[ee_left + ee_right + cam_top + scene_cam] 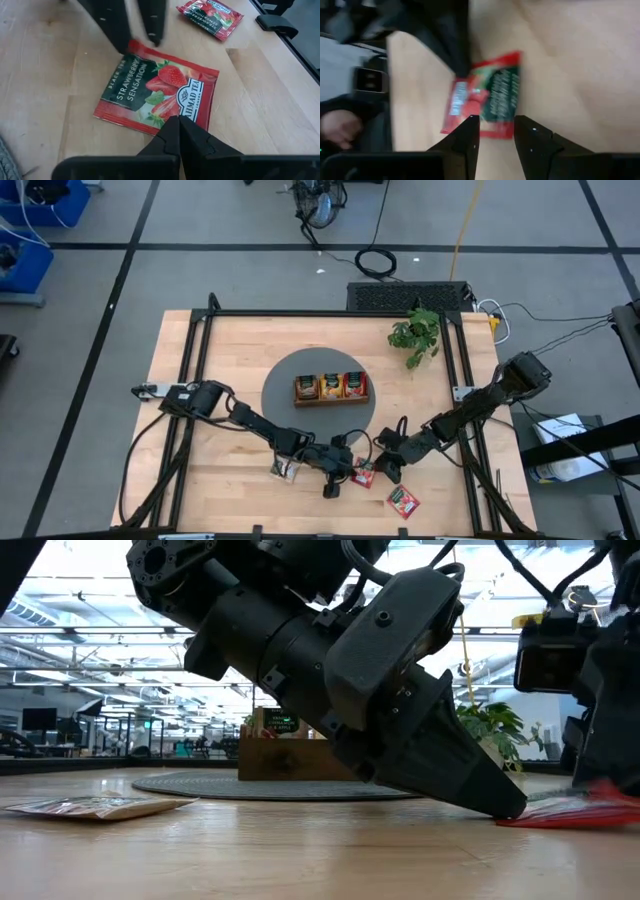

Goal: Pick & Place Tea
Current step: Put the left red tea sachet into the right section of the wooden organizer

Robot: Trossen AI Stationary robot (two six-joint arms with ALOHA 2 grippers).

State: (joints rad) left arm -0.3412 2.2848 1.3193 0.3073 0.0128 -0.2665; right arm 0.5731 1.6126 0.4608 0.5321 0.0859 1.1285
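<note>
Down on the table point(200, 490), near the wooden tray point(330, 388): red strawberry sachet point(157, 92) flat, left gripper point(178, 131) fingertips pressed together at one edge, right gripper point(496, 131) fingers parted over the other.

Both grippers crowd the red sachet point(364, 475); another lies just beyond.

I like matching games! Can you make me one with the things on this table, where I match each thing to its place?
Things:
1. wooden tray
2. plant
3. strawberry tea sachet
4. pale tea sachet

Places:
A. between the fingers of both arms
B. on the grey round mat
C. far corner of the table, right arm's side
D. flat on the wood under the left arm

Pairs: 1-B, 2-C, 3-A, 4-D
</note>
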